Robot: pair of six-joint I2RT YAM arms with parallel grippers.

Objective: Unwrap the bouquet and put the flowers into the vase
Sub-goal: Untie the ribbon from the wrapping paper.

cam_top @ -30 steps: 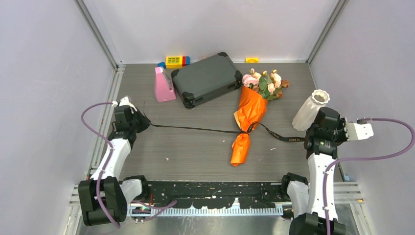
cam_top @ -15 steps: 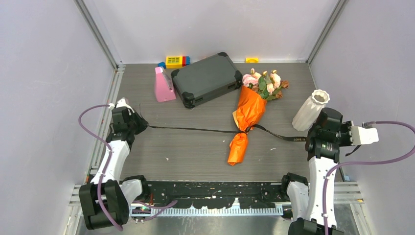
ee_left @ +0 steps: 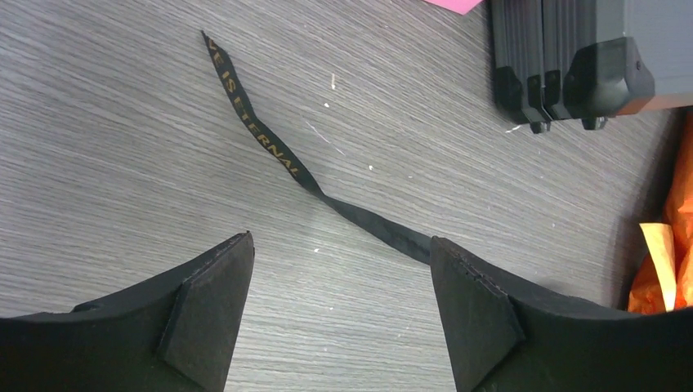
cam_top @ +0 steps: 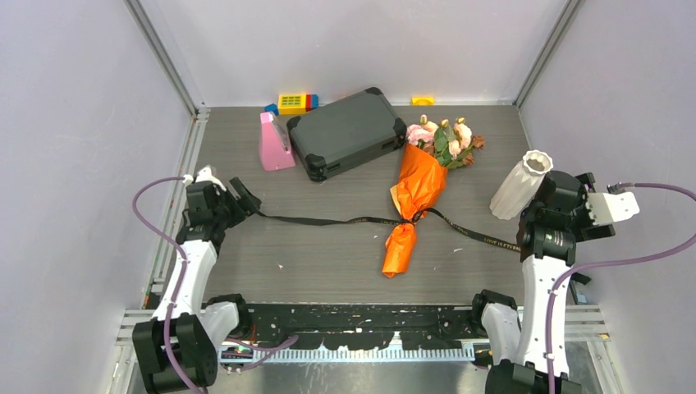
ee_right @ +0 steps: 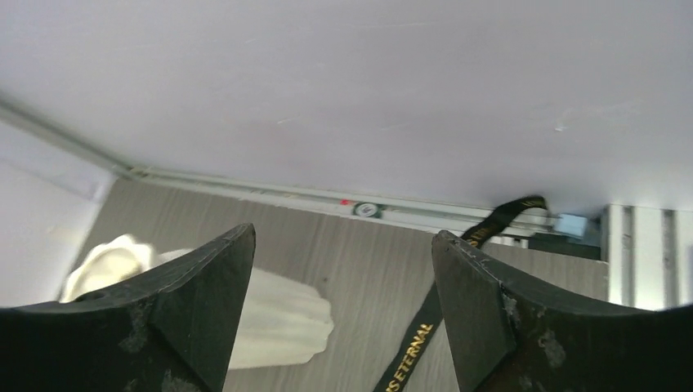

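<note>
Orange-wrapped bouquet [cam_top: 418, 185] lies on the counter [cam_top: 328, 263], ribbon [ee_left: 380, 227] trailing to both sides; left pincer [ee_left: 339, 245] and right pincer [ee_right: 343, 237] stand spread, gripping nothing.

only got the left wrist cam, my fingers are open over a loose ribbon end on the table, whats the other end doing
Observer: In the right wrist view the ribbon trails free past the open right gripper; nothing is pinched.
Operator: so is it off the bouquet
Observer: No. From the top camera its middle is looped around the narrow neck of the bouquet, and the orange paper is on.
Operator: wheres the vase
Observer: The vase is at the right side of the table, just beyond the right gripper and apart from the bouquet.
</note>
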